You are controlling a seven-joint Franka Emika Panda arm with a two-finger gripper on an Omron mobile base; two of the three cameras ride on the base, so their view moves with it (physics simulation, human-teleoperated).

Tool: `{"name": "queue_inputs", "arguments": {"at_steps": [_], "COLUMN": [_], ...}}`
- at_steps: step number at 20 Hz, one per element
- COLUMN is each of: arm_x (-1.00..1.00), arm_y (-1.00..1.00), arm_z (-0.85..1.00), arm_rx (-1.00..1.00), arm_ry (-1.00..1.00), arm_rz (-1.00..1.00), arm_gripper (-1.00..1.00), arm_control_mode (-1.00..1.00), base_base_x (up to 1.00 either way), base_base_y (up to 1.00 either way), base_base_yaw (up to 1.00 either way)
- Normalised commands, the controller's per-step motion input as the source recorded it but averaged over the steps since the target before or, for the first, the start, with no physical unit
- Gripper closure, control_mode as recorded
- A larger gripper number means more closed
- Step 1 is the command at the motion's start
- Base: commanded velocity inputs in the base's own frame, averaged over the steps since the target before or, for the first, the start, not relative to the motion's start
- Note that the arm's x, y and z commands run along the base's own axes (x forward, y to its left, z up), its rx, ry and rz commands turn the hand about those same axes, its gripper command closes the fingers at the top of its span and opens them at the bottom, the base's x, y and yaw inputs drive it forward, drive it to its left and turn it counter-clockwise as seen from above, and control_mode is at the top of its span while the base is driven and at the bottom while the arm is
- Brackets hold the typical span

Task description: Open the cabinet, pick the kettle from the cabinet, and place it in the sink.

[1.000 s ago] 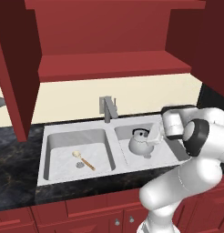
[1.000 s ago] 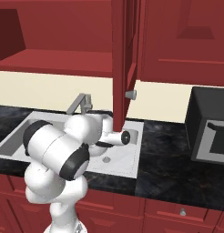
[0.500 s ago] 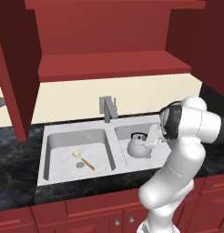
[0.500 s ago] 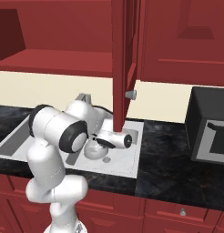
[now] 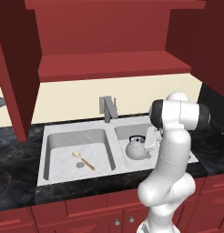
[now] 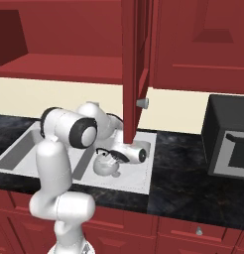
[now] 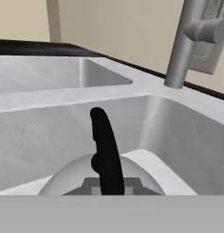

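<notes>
Lowering kettle (image 5: pixel 137 148) deeper into right sink (image 5: pixel 63 132) basin, jaws clamped.

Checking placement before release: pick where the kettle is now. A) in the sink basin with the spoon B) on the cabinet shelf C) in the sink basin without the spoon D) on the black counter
C: the kettle is down in the sink's basin on the microwave side, while the spoon lies in the other basin.
</notes>
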Motion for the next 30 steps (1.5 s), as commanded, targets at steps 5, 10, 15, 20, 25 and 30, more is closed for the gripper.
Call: {"name": "queue_inputs", "arguments": {"at_steps": [5, 10, 15, 20, 25, 30], "arm_x": [0.25, 0.20, 0.10, -0.20, -0.16, -0.11], "arm_y": [0.00, 0.00, 0.01, 0.15, 0.13, 0.05], "arm_z": [-0.31, -0.31, -0.31, -0.32, -0.33, -0.25], "arm_rx": [0.00, 0.00, 0.00, 0.00, 0.00, -0.01], "arm_ry": [0.00, 0.00, 0.00, -0.02, -0.05, -0.09], "arm_rz": [0.06, 0.05, 0.06, 0.09, 0.05, 0.00], "arm_gripper": [1.00, 1.00, 1.00, 1.00, 1.00, -1.00], "arm_control_mode": [-1.00, -1.00, -1.00, -1.00, -1.00, -1.00], "base_base_x": [0.00, 0.00, 0.00, 0.00, 0.00, 0.00], "base_base_y": [0.00, 0.00, 0.00, 0.00, 0.00, 0.00], "base_base_yaw": [0.00, 0.00, 0.00, 0.00, 0.00, 0.00]}}
